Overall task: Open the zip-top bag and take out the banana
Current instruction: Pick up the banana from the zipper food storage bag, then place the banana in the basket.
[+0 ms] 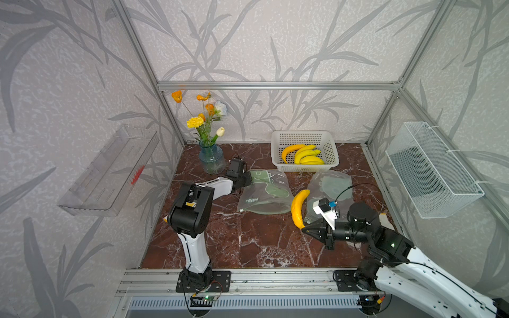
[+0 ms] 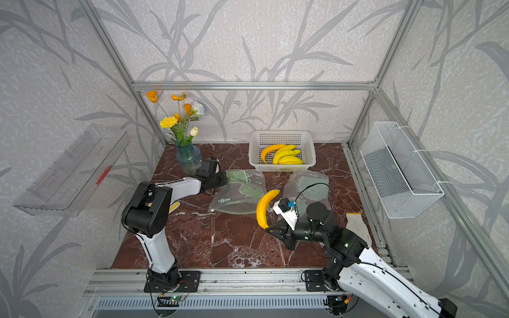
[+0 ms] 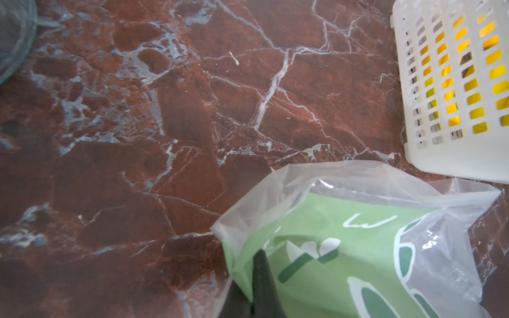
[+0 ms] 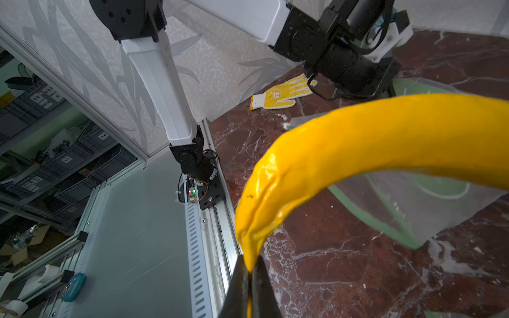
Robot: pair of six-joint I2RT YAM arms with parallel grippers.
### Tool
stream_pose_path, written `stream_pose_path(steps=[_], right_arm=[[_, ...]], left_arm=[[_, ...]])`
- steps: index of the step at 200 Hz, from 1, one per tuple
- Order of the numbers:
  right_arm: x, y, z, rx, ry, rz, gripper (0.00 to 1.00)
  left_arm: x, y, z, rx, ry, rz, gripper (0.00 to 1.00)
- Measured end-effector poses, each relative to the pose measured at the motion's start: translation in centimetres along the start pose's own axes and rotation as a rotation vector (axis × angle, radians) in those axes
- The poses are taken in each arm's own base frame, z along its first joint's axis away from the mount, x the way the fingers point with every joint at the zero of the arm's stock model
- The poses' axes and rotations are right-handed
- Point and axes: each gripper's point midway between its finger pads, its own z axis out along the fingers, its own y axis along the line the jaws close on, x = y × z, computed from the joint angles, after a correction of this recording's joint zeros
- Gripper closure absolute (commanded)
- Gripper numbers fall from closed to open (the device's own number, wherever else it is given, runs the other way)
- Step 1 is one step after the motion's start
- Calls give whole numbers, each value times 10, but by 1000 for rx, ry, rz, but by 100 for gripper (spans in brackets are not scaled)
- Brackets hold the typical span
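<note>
The zip-top bag (image 1: 264, 194) (image 2: 239, 194), clear film with a green print, lies on the marble table mid-left. My left gripper (image 1: 249, 177) (image 2: 224, 177) is shut on the bag's far edge. In the left wrist view its dark fingers (image 3: 261, 275) pinch a fold of the bag (image 3: 344, 247). The banana (image 1: 298, 208) (image 2: 265, 208) is outside the bag and hangs lifted above the table. My right gripper (image 1: 304, 229) (image 2: 267, 229) is shut on its near tip. In the right wrist view the banana (image 4: 358, 148) arcs away from the gripper (image 4: 249, 267).
A white basket (image 1: 304, 135) holding several bananas stands at the back. A glass vase (image 1: 211, 161) of flowers stands back left. A second clear bag (image 1: 330, 183) lies beside my right arm. A yellow-dotted glove (image 4: 281, 95) lies near the left table edge. A wire basket (image 1: 432, 170) hangs on the right wall.
</note>
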Motion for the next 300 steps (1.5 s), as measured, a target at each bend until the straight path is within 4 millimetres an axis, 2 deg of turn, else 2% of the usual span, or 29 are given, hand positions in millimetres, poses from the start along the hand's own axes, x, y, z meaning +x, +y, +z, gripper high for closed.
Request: stream_pose_path(steps=[16,22,35,46,55,69,88,96,109,120,142,172,198,214,246,253,259,280,292,300], right_arm=[[-19,2,2,1,-12,-35,100],[-24,1,3,8,-16,-47,100],[-37,-8,4,38,-23,-76,100],[-48,-29,5,90,-30,-67,100],[-57,-54,6,148,-42,-48,99],[-66,-105,11,253,-44,1,99],[-62,-183,24,391,-3,90,99],[-57,-212,29,436,24,127,99],[-49,-260,39,503,70,176,99],[-49,-291,46,550,93,194,99],[-47,-335,59,617,122,194,97],[-40,-365,69,654,146,210,93],[-49,-383,77,652,125,215,85],[-50,-393,78,651,121,225,83],[-36,-409,70,668,131,285,77],[-34,-411,67,671,130,297,72],[-33,-412,65,672,127,308,62],[-33,-416,59,667,114,330,59],[-34,-418,56,666,103,345,51],[-33,-418,54,665,98,347,50]], left_arm=[[1,2,0,-8,2,11,100],[1,2,0,-11,2,12,97],[1,2,0,-13,2,14,84],[1,2,0,-12,2,20,72],[2,2,0,-15,1,14,63],[4,2,-4,-18,-3,19,44],[11,4,-18,-26,-11,15,18],[11,5,-26,-29,-23,11,2],[11,5,-41,-33,-46,-1,1],[10,5,-56,-34,-73,-8,1],[11,11,-84,-48,-124,-31,1],[22,19,-118,-65,-166,-35,1],[33,24,-135,-68,-184,-36,1],[44,28,-138,-77,-177,-30,1],[59,37,-139,-108,-141,-23,1],[60,38,-139,-111,-138,-21,1],[61,38,-139,-113,-138,-22,1],[61,39,-140,-119,-139,-21,1],[60,39,-140,-119,-140,-21,1],[60,39,-140,-119,-140,-21,1]])
